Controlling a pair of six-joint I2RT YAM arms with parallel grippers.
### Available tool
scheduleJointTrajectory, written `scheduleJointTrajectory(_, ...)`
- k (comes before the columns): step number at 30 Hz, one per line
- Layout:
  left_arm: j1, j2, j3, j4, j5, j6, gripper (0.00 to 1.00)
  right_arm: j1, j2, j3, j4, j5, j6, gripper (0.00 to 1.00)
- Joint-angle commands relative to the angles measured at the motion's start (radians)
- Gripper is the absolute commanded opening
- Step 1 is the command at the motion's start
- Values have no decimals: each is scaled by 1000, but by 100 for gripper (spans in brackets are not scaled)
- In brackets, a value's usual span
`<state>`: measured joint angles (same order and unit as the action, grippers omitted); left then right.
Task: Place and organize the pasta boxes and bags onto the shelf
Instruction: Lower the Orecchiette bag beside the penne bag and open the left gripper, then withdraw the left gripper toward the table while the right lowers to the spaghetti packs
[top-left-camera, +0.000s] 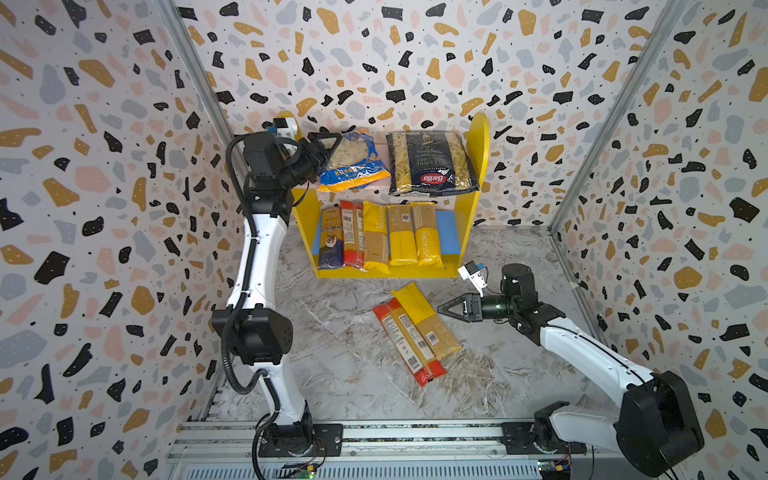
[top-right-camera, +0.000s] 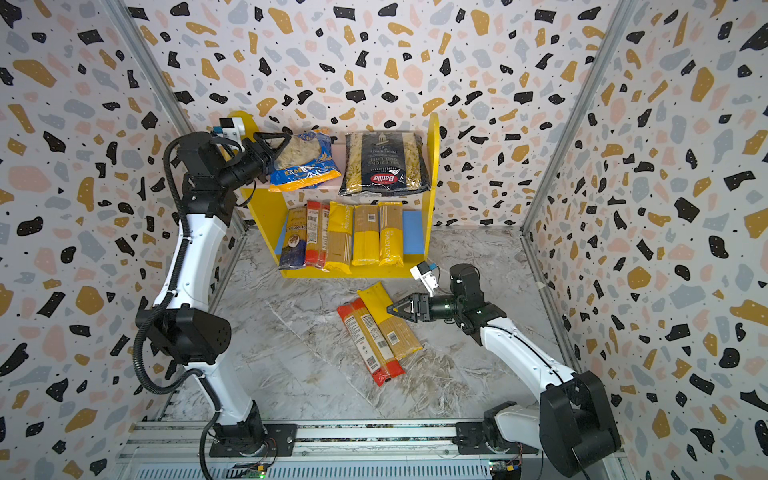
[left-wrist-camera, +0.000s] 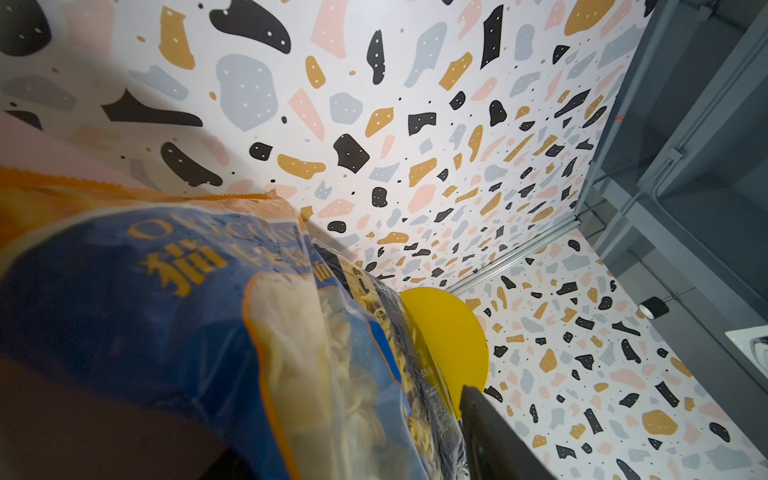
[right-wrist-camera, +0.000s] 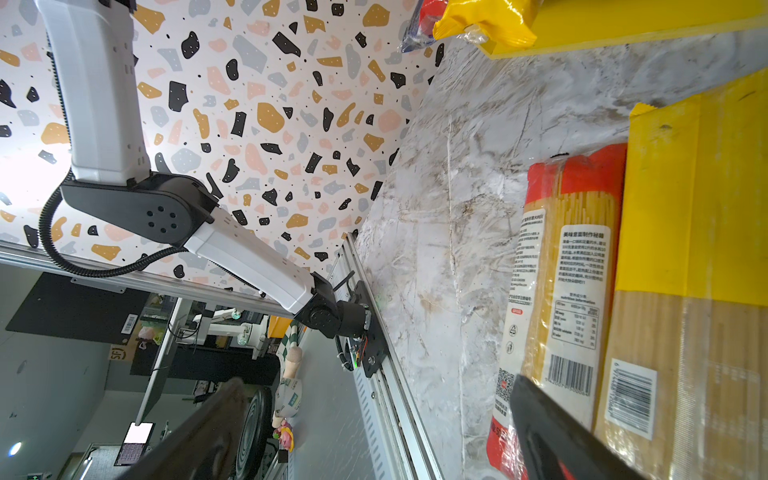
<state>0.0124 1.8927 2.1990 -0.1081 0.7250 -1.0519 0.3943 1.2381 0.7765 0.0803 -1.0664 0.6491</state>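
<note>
Left arm: raised and reaching to the left end of the shelf (top-left-camera: 469, 199) at its pink upper board (top-left-camera: 384, 185). The left hand (top-left-camera: 326, 143) has its fingers spread, with the end of the blue-and-orange bag (top-left-camera: 353, 160) between them. Contact cannot be confirmed.

Right arm: low over the bench (top-left-camera: 332, 365), forearm level. The right hand (top-left-camera: 442, 309) is spread wide and empty, pointing at the yellow pack (top-left-camera: 426, 322), which lies touching the red pack (top-left-camera: 409, 345) on the bench.

Stock: the navy bag (top-left-camera: 430, 164) lies beside the blue-and-orange bag on the upper board. Five long packs (top-left-camera: 376, 237) lie side by side on the blue lower board (top-left-camera: 448, 232).

Markings: the navy bag bears a red "Barilla" logo, upside down in both top views. The blue-and-orange bag's gold lettering and Chinese characters are blurred. The red pack carries Chinese print, a barcode and a QR code.
</note>
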Motion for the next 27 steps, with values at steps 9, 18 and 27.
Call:
scheduleJointTrajectory(9,4,-141,-101,76,33,39,97,-5,-37,-3,12,0,-6,99)
scheduleJointTrajectory(18,39,-273,-220,-20,-2,119,100,-5,-67,51,-187,143,-155,99)
scheduleJointTrajectory(27,101,-453,-429,-70,2,158,100,-5,-123,54,-266,212,-196,99)
